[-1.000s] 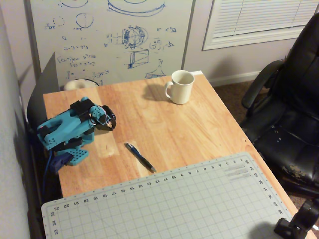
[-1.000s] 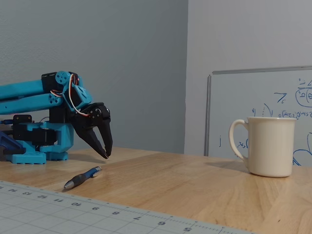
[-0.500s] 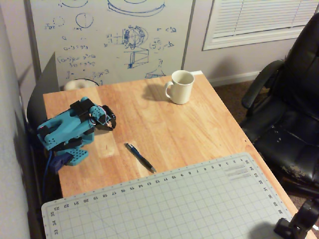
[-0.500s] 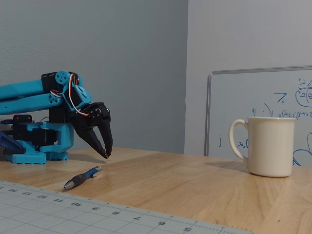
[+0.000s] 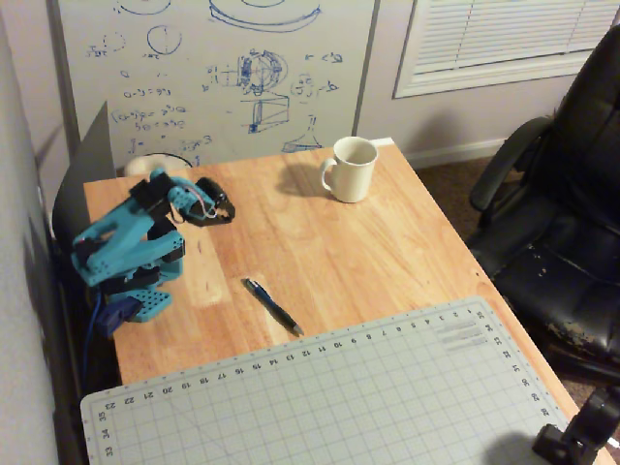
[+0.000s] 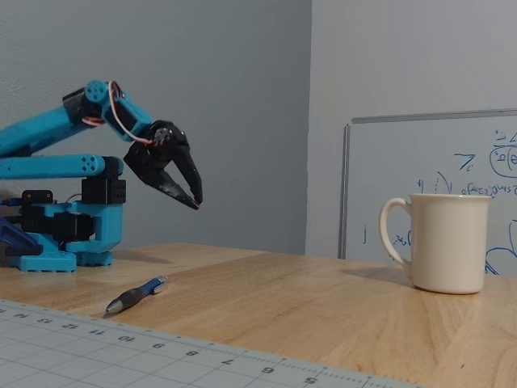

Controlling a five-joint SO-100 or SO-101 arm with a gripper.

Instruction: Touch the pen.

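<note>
The blue arm (image 5: pixel 131 247) sits folded at the left edge of the wooden table (image 5: pixel 387 262), its base close to the table's left side in a fixed view from above. Its black gripper (image 6: pixel 196 198) hangs in the air, well above the tabletop, pointing down and to the right in a fixed view from the side; from above the gripper (image 5: pixel 227 213) shows near the far-left part of the table. The two fingers (image 6: pixel 166 187) are together at their tips with nothing between them, so the grip is closed and empty.

The pen (image 5: pixel 272 306) lies flat on the bare wood, slanted, just beyond the far edge of the grey cutting mat (image 5: pixel 320 397) that covers the near part of the table. Seen from the side, the pen (image 6: pixel 137 294) rests below and a bit to the left of the fingertips, clearly apart from them, with its bluish end pointing right and away.

A white mug (image 5: pixel 351 169) stands upright toward the far side of the table, handle to the left in both fixed views, well apart from the pen and the arm. A whiteboard (image 5: pixel 213 77) with blue sketches leans behind the table, and a black office chair (image 5: pixel 562 213) stands to the right.
</note>
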